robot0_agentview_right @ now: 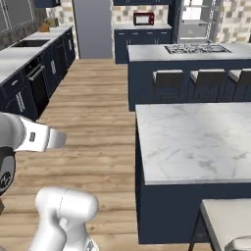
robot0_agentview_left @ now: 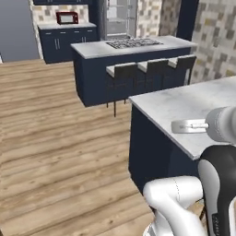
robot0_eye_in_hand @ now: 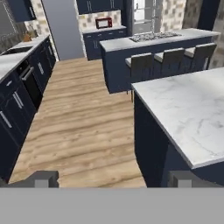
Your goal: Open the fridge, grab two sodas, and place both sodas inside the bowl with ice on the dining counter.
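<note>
The dining counter (robot0_agentview_left: 179,103) (robot0_agentview_right: 196,139) (robot0_eye_in_hand: 192,107), marble-topped on a navy base, stands just ahead and to my right. The stretch of its top that I see is bare. My gripper (robot0_eye_in_hand: 116,180) is open, its two tips wide apart with nothing between them, and it points over the wood floor beside the counter's near corner. The hand (robot0_agentview_left: 184,126) (robot0_agentview_right: 49,138) hovers well above counter height. The grey fridge (robot0_agentview_left: 117,18) (robot0_agentview_right: 196,19) stands far back behind the stovetop counter, too distant to tell how its doors stand. The sodas and the bowl with ice are out of view.
A navy counter with a stovetop (robot0_agentview_left: 133,46) and three cushioned stools (robot0_agentview_left: 122,71) lies between me and the fridge. Navy cabinets (robot0_agentview_right: 24,73) line the left wall, and a red microwave (robot0_agentview_left: 67,18) sits at the back. Open wood floor (robot0_eye_in_hand: 83,122) runs ahead. Another stool (robot0_agentview_right: 228,220) is near right.
</note>
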